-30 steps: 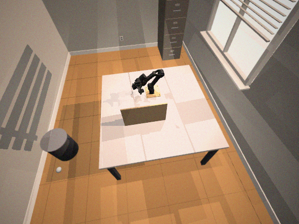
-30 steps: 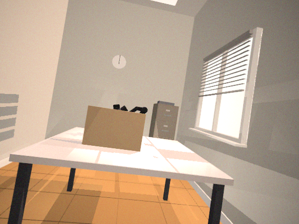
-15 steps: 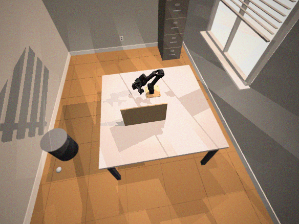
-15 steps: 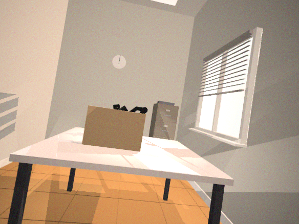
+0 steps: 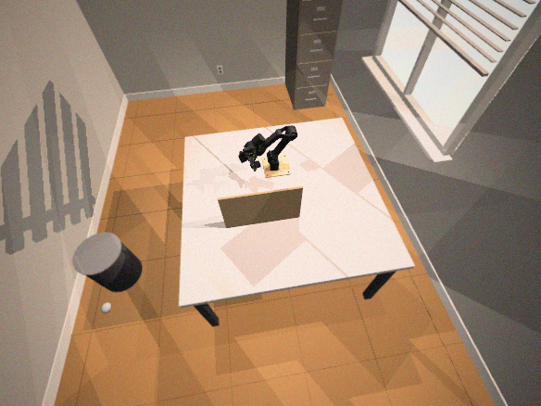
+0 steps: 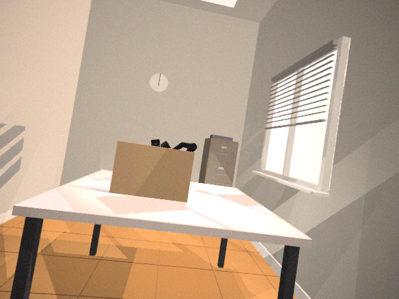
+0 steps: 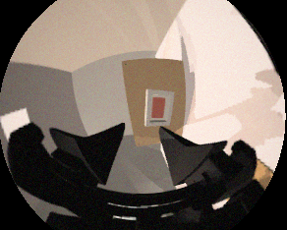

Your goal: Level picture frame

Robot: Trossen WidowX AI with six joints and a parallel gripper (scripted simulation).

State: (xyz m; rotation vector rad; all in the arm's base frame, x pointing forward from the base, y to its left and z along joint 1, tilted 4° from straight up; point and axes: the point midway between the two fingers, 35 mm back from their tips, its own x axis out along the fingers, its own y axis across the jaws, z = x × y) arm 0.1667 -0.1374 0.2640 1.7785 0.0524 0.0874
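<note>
The picture frame point(image 7: 158, 108) has a white border around a red picture. It hangs on the brown wall panel point(image 7: 137, 82) point(image 5: 261, 208) point(image 6: 152, 171) that stands upright on the table. It shows only in the wrist view, small and straight ahead, with its edges tilted clockwise against the panel's edges. My gripper point(image 7: 143, 128) point(image 5: 253, 165) is open and empty. It is drawn back from the panel, well clear of the frame, and both dark fingers show below the frame. The top and exterior views see only the panel's back, so the frame and the screw are hidden there.
The white table point(image 5: 324, 232) point(image 6: 212, 215) carries the panel and the arm's tan base plate point(image 5: 283, 171). A grey filing cabinet point(image 5: 312, 42) point(image 6: 220, 165) stands by the back wall. A dark round bin point(image 5: 107, 261) sits on the floor at the left, and a window point(image 5: 445, 46) is on the right.
</note>
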